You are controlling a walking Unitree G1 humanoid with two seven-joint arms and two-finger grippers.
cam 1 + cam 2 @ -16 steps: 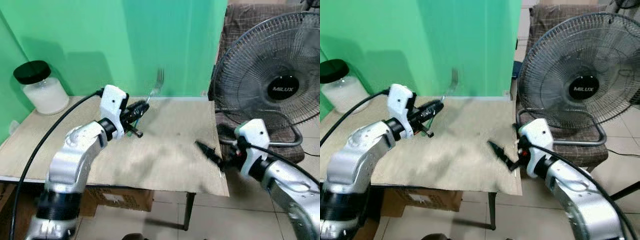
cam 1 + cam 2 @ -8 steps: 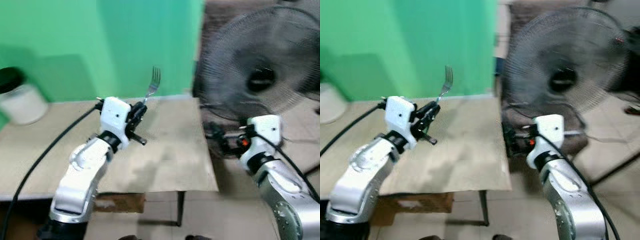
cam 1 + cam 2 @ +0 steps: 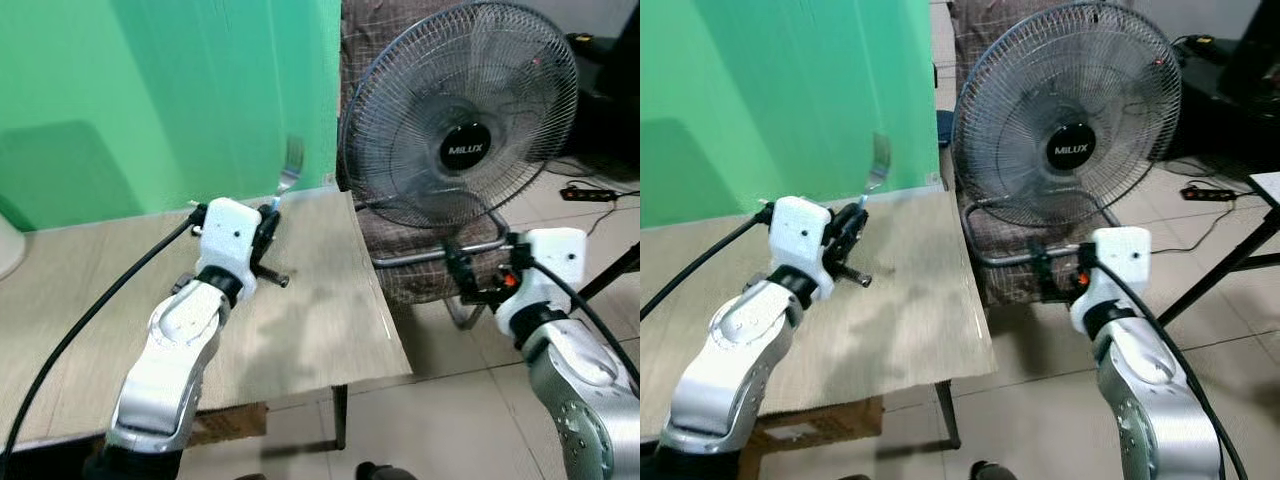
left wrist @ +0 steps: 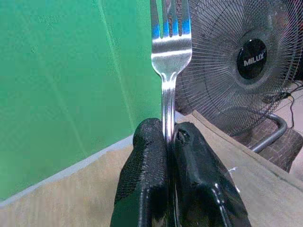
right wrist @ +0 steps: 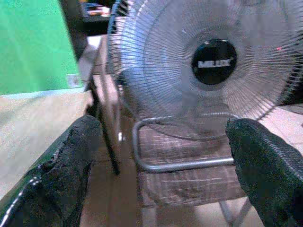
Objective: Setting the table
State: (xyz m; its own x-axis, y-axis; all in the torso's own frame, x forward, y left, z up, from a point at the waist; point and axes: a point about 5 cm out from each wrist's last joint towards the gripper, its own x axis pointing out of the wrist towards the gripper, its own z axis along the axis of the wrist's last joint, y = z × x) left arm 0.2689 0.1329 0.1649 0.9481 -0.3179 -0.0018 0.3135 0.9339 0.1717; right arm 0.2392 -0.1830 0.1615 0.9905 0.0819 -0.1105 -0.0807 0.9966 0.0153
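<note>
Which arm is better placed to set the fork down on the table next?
Left. The left tool is already shut on the fork, tines up, above the table. The right tool is open and off the table's edge, facing the fan.

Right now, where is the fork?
The fork stands upright, pinched in the left gripper, above the table's far right part, with the green wall behind and the fan to its right.

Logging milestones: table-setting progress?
Done: the left tool has the fork picked up, clamped by the handle, tines up, over the table. In hand: carrying it. Left: laying it down. The right tool is open beside the fan.
</note>
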